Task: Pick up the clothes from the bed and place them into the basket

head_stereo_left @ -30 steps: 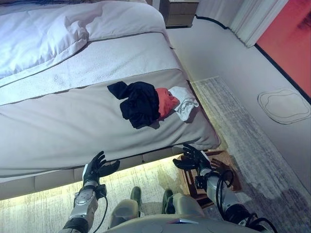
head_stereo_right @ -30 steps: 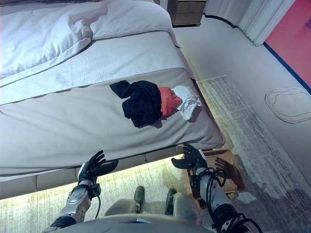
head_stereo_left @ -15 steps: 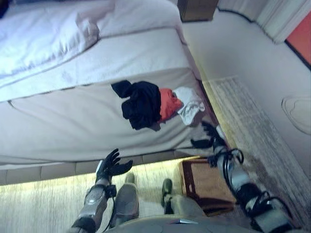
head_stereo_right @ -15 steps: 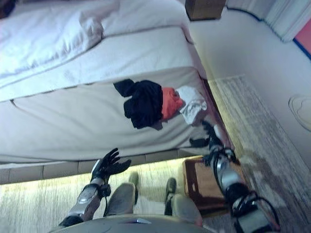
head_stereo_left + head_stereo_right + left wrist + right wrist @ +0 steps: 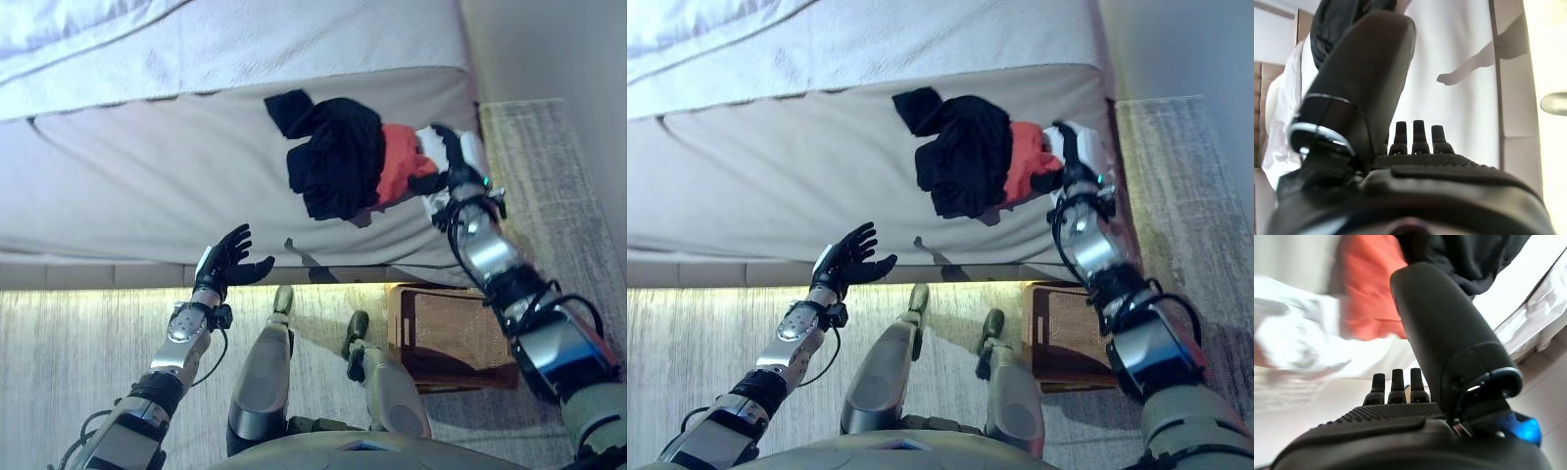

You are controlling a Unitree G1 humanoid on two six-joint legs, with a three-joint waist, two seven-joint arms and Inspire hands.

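Right robot hand (image 5: 443,162) hangs over the white cloth (image 5: 470,152) at the end of the clothes pile, fingers straight and apart, holding nothing; the left robot hand (image 5: 227,264) hovers spread open off the bed's (image 5: 147,196) near edge. The black garment (image 5: 333,157), orange piece (image 5: 397,162) and white cloth lie bunched near the bed's corner, above the basket (image 5: 446,333) on the floor; they look soft, light and limp — best gathered by a thick fold in the middle, since a thin edge may slip free.

The right robot hand (image 5: 446,162) covers part of the white garment (image 5: 472,152); the basket (image 5: 453,335) lies partly behind its arm.
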